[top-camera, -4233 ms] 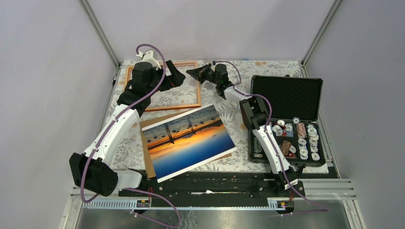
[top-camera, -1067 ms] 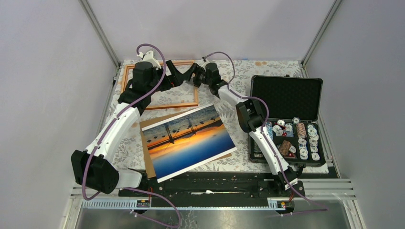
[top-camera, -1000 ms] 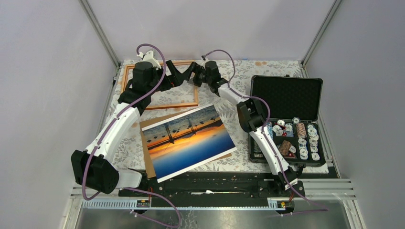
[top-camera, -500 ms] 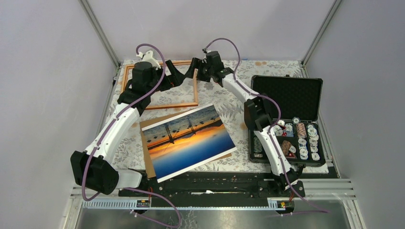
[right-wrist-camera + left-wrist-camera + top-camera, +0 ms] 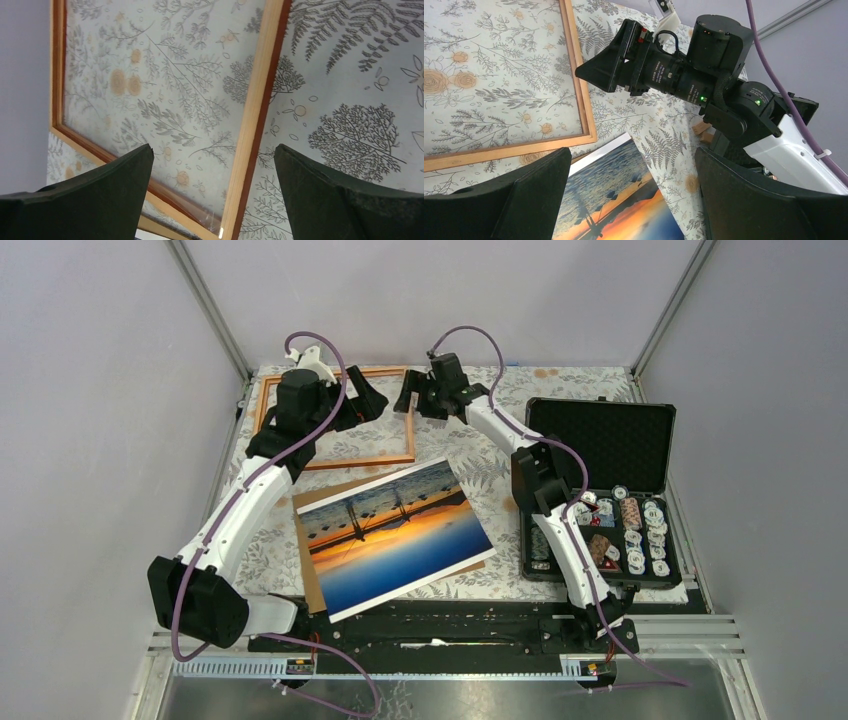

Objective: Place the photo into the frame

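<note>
The task is barely begun. The photo (image 5: pixel 395 537) lies face up on a brown board (image 5: pixel 305 502), near the frame (image 5: pixel 411 440) but not in it. The frame lies flat at far left. The left gripper (image 5: pixel 365 403) and right gripper (image 5: pixel 214 150) are both spread and empty above the frame's right rail. Picking up the photo and seating it in the frame are both left.

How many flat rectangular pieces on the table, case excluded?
3: thin orange-brown wooden frame far left; sunset bridge photo print near centre; brown backing board under it, mostly covered. More may hide beneath.
</note>
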`<control>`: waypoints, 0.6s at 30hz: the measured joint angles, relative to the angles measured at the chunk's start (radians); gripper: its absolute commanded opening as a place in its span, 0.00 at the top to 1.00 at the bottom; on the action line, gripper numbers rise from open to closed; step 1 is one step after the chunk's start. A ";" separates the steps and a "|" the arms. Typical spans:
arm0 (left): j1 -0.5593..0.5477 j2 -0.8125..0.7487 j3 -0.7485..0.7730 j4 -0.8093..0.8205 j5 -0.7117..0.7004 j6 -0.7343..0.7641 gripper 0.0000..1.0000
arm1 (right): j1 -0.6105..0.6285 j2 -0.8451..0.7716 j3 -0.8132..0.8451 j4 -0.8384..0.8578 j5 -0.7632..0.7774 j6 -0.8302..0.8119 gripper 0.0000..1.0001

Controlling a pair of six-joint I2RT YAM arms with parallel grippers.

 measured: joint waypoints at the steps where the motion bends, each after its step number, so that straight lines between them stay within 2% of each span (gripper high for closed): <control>1: 0.000 0.000 0.000 0.000 -0.003 0.001 0.01 | 0.001 0.000 0.000 -0.004 0.014 -0.004 0.14; 3: 0.000 0.000 0.000 0.000 -0.008 0.003 0.01 | 0.003 0.000 0.000 -0.018 0.041 -0.013 0.22; 8: 0.026 0.013 0.000 0.003 -0.037 0.016 0.01 | 0.013 0.000 -0.055 -0.015 0.066 -0.018 0.23; 12: 0.116 0.071 0.000 0.022 -0.073 0.015 0.01 | 0.017 0.001 -0.094 -0.016 0.053 -0.019 0.25; 18: 0.304 0.263 0.005 0.022 -0.238 -0.029 0.01 | 0.018 0.002 -0.097 -0.002 -0.002 -0.018 0.22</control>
